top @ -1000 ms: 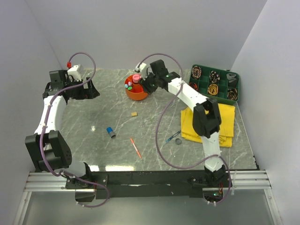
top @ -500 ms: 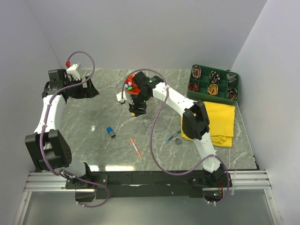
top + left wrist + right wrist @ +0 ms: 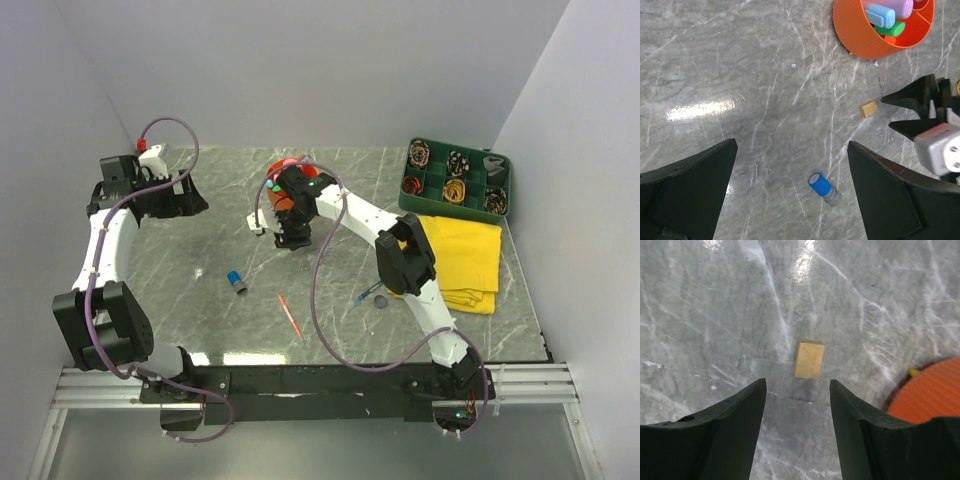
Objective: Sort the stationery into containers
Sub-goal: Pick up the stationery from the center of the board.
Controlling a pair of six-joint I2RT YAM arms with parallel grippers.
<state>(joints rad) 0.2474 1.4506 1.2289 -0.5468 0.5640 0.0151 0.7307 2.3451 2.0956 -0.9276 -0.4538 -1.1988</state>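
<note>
This is a robot lab test cell. Plain white walls (image 3: 330,70) box in a marble-patterned surface (image 3: 200,250). A left arm (image 3: 108,240) and a right arm (image 3: 440,300), trailing purple cables (image 3: 322,300), are bolted to a metal rail (image 3: 100,390) well behind their fingers (image 3: 690,185).

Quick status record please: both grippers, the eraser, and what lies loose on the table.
right gripper: open, poised over the tan eraser, not touching it
left gripper: open, empty, over the table at its left side
tan eraser: flat on the table beside the orange organiser
loose items: blue cap, red pen
</note>
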